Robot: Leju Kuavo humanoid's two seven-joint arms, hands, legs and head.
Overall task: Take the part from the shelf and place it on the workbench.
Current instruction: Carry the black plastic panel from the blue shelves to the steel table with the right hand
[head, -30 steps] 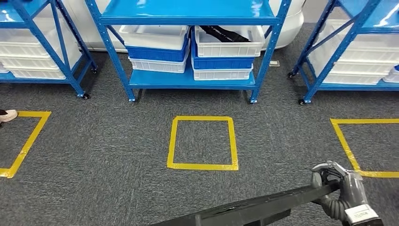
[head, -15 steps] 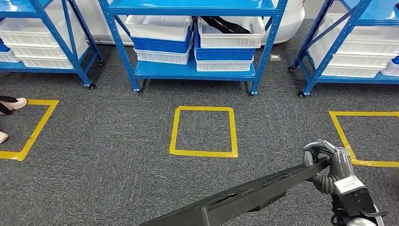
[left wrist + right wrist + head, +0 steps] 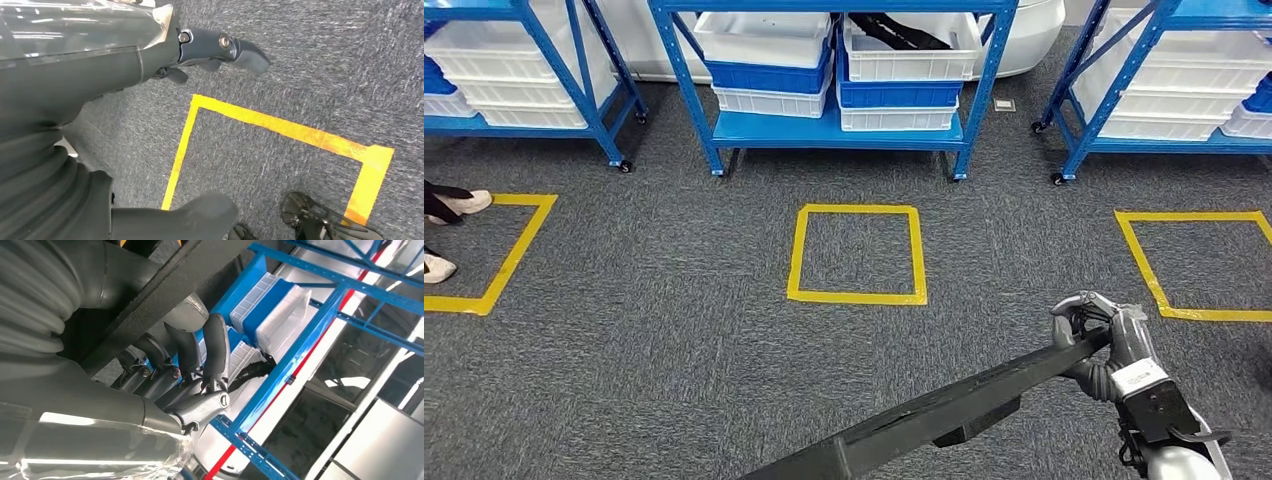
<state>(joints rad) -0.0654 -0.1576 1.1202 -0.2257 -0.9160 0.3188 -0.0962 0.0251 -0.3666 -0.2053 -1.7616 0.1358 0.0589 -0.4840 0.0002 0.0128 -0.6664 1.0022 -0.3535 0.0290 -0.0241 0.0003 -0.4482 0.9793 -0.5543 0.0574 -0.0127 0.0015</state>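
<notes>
— While we look down from the head cam, what's our R hand got?
— It grips one end of the long black part, fingers wrapped round the bar. From the hand the part slants down and across toward our L side, off the lower edge of the view. Held above the grey carpet, not touching it.
— And the L hand?
— We see it in the L wrist cam: fingers apart, nothing between them, hanging over carpet w/ a corner of a yellow tape square beneath it.
— What's ahead of the R hand?
— A yellow tape square on the floor, just beyond and to its L. Past that, well apart from the hand, the blue shelf w/ stacked white and blue bins; one white bin holds another black piece.
— Anything else?
— Another tape square beyond the hand to its R, more blue racks either side, and far off to the L a person's shoes by a third square.
</notes>
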